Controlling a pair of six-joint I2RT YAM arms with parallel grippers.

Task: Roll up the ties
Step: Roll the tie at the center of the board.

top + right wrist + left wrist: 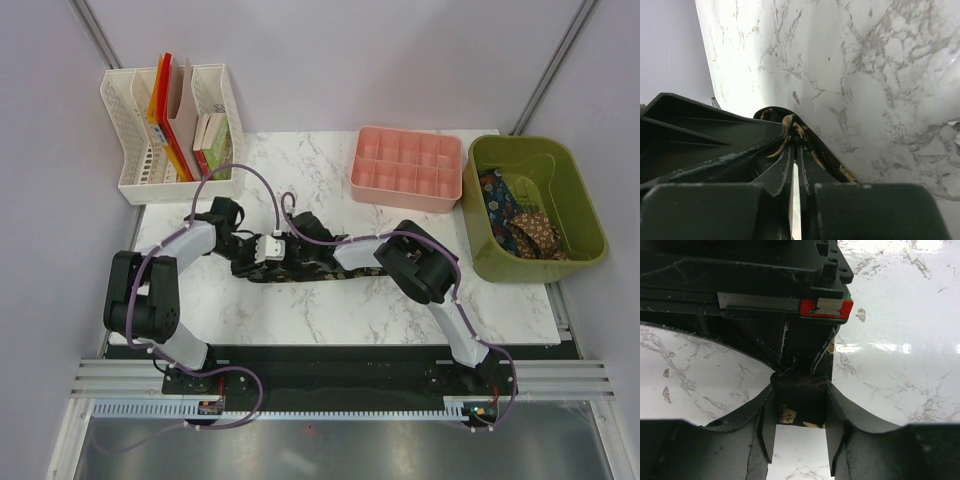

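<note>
Mid-roll at the centre of the white marble-patterned desk (400, 305), a dark, gold-flowered fabric necktie (305, 270) is seen laid out flat. Its wound end is clasped by the left tool (800, 390). The right tool (795, 135), brought in from 3 o'clock, is pinched tight on a fold of the same cloth. Rolling is judged to be under way, with most of the length towards 3 o'clock not yet wound. The next turn is thought to call for the coil to be kept firm while the loose strip is fed in squarely. More patterned ties (525, 225) lie in the olive-green plastic bin (590, 235) at 2 o'clock.
</note>
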